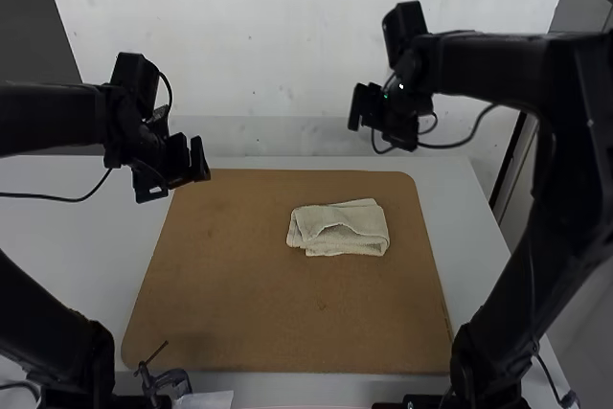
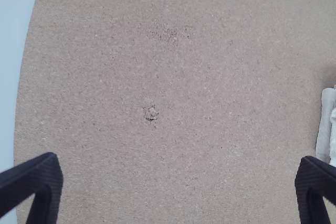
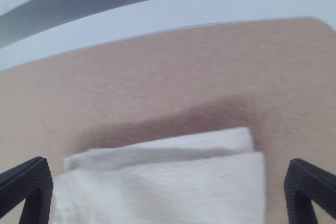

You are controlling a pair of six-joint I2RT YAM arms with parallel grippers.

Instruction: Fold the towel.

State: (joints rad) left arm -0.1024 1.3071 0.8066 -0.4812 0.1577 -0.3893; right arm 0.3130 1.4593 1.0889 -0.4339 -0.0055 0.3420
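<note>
The small cream cloth towel (image 1: 337, 221) lies folded into a layered oblong on the flat brown round-cornered board (image 1: 239, 313), right of its middle; its long axis runs left to right, with a loose arched fold on the robot's side; the black right tool (image 1: 376, 131) is nearer, raised with tapered fingers spread, the towel lying below it; the black left tool (image 1: 180, 179) is also spread, well apart, high by the board's left side, with the towel off to its right; the white counter (image 1: 465, 237) carries the board, and a dark metal clamp (image 1: 168, 382) sits at the near edge, likely out of the way; the fold seems nearly done, so lowering the right tool could tidy the loose layer
</note>
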